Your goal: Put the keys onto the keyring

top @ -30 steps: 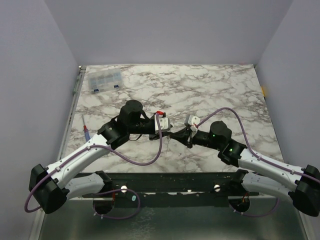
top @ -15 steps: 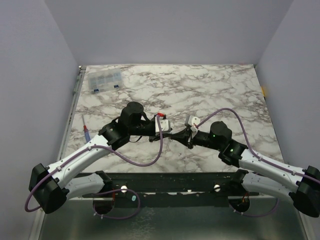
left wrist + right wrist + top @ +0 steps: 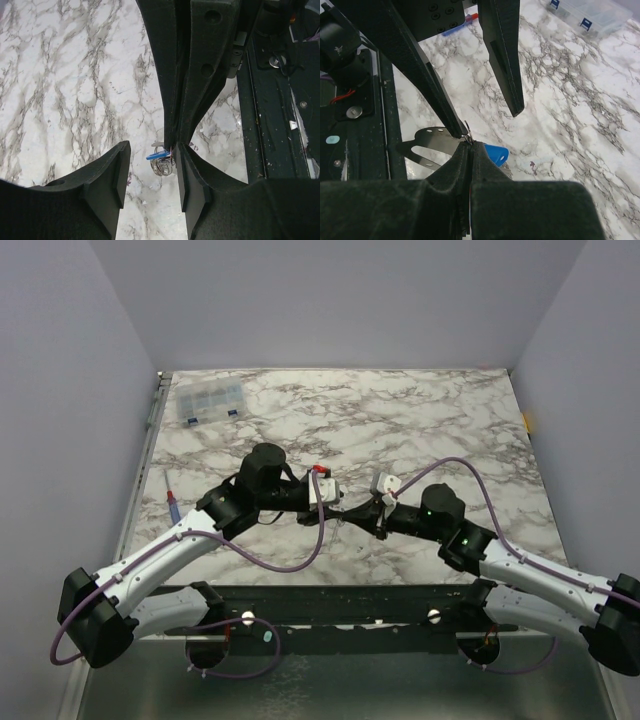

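Note:
My right gripper (image 3: 470,146) is shut on the keyring (image 3: 164,166), pinching its thin wire loop at the fingertips. The blue tag (image 3: 495,153) hangs just behind the pinch and also shows in the left wrist view as the blue tag (image 3: 159,156). A small grey metal piece, seemingly one of the keys (image 3: 157,146), sits by the tag; I cannot tell how it is attached. My left gripper (image 3: 152,190) is open, its jaws spread on either side of the hanging ring, one finger (image 3: 432,85) touching the loop. Both grippers meet above mid-table: left gripper (image 3: 345,508), right gripper (image 3: 368,511).
A clear compartment box (image 3: 209,402) stands at the far left corner. A blue-handled, red-tipped screwdriver (image 3: 172,498) lies at the left edge. The black mounting rail (image 3: 340,602) runs along the near edge. Grey walls close in the left, right and back.
My left gripper's jaws have spread wider. Both arms have barely shifted, and the right gripper keeps its grip.

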### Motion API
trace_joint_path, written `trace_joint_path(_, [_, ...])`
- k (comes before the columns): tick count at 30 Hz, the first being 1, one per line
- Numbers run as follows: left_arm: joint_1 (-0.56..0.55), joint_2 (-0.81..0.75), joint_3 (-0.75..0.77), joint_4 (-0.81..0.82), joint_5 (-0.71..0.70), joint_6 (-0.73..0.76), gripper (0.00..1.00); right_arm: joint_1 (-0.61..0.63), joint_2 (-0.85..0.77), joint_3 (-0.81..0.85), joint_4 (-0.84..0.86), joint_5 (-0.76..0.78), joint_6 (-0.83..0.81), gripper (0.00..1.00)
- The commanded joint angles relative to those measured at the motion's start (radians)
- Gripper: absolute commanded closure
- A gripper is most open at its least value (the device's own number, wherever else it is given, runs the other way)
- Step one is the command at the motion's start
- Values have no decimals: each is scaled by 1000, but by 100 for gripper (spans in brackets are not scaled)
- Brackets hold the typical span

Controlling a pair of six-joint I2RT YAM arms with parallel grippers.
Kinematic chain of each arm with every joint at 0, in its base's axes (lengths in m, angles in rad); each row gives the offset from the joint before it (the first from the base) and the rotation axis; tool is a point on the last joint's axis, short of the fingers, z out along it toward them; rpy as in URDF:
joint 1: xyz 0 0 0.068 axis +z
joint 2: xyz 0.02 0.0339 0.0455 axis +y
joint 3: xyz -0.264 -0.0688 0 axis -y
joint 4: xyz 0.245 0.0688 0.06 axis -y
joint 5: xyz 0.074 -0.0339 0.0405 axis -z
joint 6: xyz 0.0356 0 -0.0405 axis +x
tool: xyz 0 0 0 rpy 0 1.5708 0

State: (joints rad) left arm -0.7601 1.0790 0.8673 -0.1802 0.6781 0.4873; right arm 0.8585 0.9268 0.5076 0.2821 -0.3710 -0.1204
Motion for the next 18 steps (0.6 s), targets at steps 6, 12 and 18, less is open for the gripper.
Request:
trace_joint_path(6, [3, -16, -26, -12, 86, 2, 52, 7, -16, 35, 10, 17, 11, 99])
trace_joint_path(12, [3, -8, -29, -12, 87, 2, 54, 7, -34, 35, 12, 24, 16, 99])
trace_joint_path(18, [3, -4, -39, -13, 78, 6, 54, 7, -33, 46, -1, 36, 24, 99])
